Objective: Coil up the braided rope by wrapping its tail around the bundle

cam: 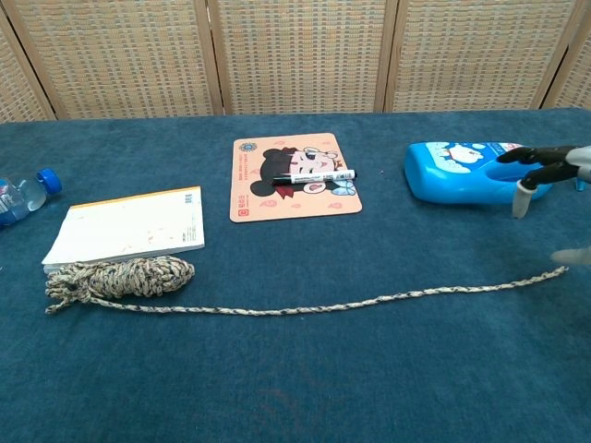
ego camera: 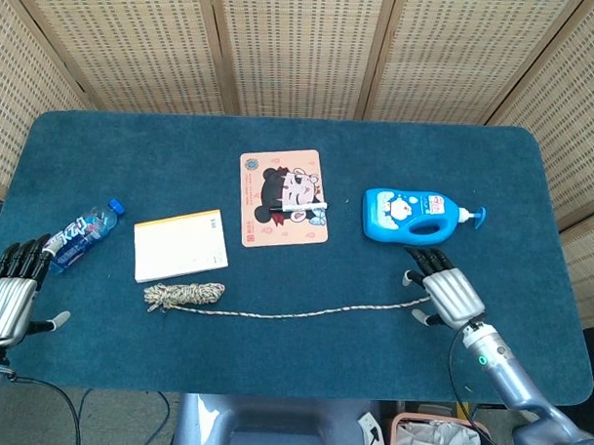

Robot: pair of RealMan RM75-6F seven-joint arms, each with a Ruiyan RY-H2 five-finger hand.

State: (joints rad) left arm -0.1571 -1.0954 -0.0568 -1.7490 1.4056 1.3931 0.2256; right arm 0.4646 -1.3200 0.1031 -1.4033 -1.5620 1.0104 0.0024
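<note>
Showing both arms low at the near corners of the desk (ego camera: pixel 281 134), the head view places the right robot hand (ego camera: pixel 449 291) palm down with its fingers extended and slightly apart, grasping nothing. The free end of the braided rope (ego camera: pixel 294 313) lies just beside this hand's thumb side; whether it touches the hand cannot be told. From that end the tail runs as a single, nearly straight strand away from the right robot hand toward the left robot hand (ego camera: pixel 9 295), ending in the bundle (ego camera: pixel 184 296), a compact oval coil lying flat. The left robot hand is likewise released, fingers straight and apart, near the desk's left edge and well apart from the bundle.

Just beyond the right robot hand's fingertips lies a blue pump bottle (ego camera: pixel 414 214) on its side, nozzle toward the right edge. A yellow-edged notepad (ego camera: pixel 179 245) lies just beyond the bundle, its near edge touching or almost touching the coil in the chest view. A cartoon mouse pad (ego camera: pixel 283 198) with a black marker (ego camera: pixel 302 210) resting across it sits farther back, between the two hands. A small water bottle (ego camera: pixel 82 234) lies on its side just beyond the left robot hand's fingertips.

Bare blue cloth extends between the rope and the near desk edge, and across the far strip before the woven screen (ego camera: pixel 303 47).
</note>
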